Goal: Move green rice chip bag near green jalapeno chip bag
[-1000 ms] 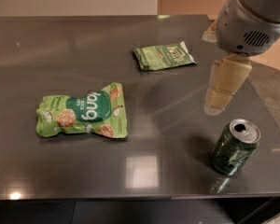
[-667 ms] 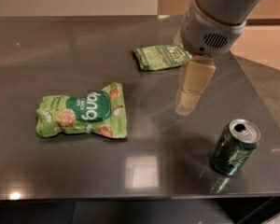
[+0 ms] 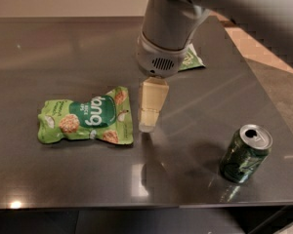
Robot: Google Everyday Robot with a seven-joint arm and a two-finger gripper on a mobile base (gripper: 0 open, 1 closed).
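The green rice chip bag (image 3: 85, 122), puffy and light green with a dark green band and rice-cake pictures, lies flat on the dark table (image 3: 49, 57) at centre left. My gripper (image 3: 149, 125) hangs just off the bag's right edge, its pale fingertips well above the table. The green jalapeno chip bag (image 3: 191, 60) lies farther back; my arm hides most of it and only its right end shows.
A green soda can (image 3: 245, 153) stands upright at the front right, near the table's front edge. The table's right edge borders a tan floor strip (image 3: 256, 45).
My arm and gripper have swung left and toward the front, from above the soda can to beside the rice chip bag. The arm now covers most of the jalapeno bag.
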